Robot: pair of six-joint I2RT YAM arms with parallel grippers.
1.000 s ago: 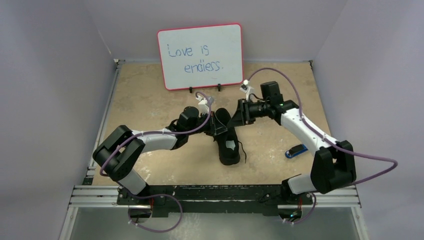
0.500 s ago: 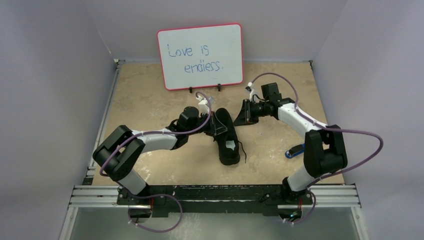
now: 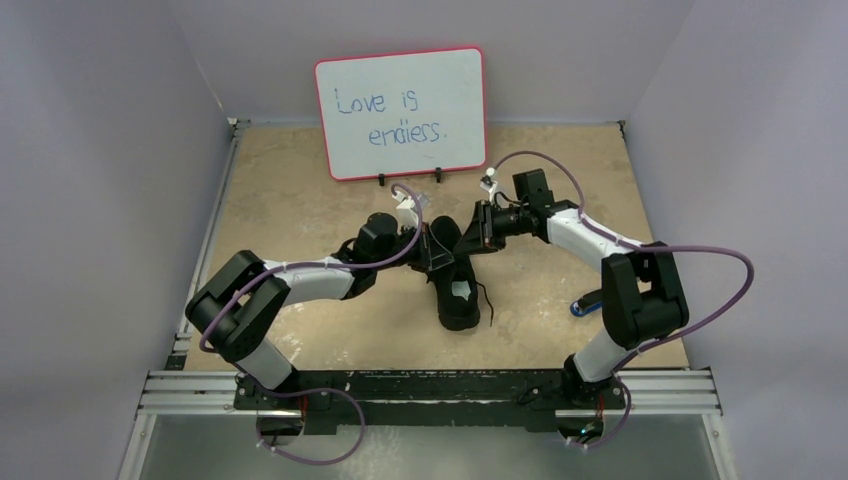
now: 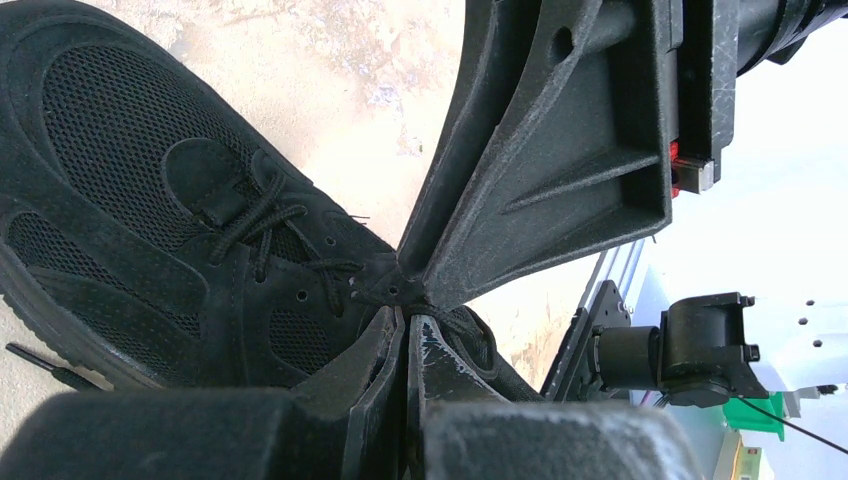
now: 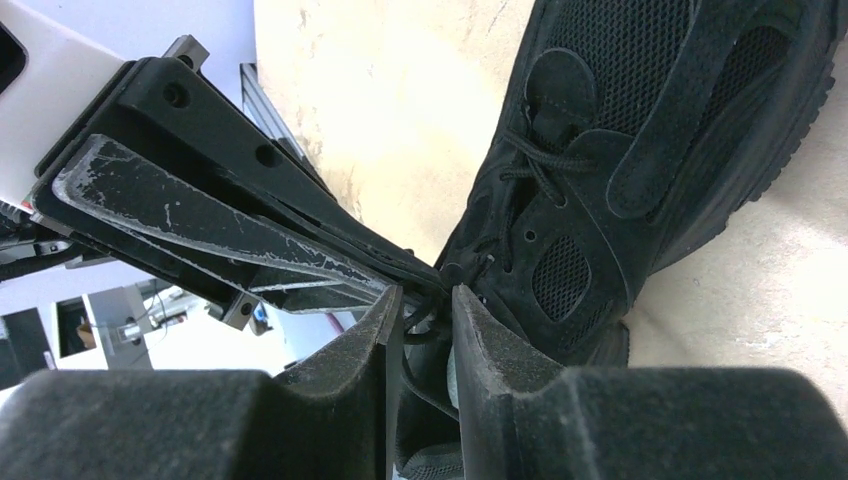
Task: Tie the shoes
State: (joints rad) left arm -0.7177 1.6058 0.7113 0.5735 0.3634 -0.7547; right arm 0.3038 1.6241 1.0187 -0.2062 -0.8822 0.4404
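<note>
**Two robot claws meet over the laces of a black shoe**

I am watching one all-black lace-up shoe (image 3: 458, 305) lying near the middle of a tan table (image 3: 300, 200), with its pale grey inner sole showing from above. Both arms reach in to its laced top.

The left gripper (image 4: 405, 325) has its fingers pressed together, and their tips seem to nip a bit of the laces (image 4: 262, 228). The right gripper (image 5: 427, 300) shows a narrow gap with lace strands lying in it. I cannot tell whether it pinches them. The two sets of fingertips are almost touching.

I judge the shoe to be light and soft, with a mesh and suede-like upper that gives under pressure. It would likely slide on the table if I pulled hard. The laces are thin, round and limp, so they could slip from smooth pads. I would hold them by the free strands just beyond the top eyelets, not by the upper.

I can read no brand on the shoe. A red-framed whiteboard (image 3: 400, 110) at the far edge reads "Love is endless." in blue handwriting. A small blue-and-black gadget (image 3: 592, 300) lies well apart to the right, with no writing I can make out.
</note>
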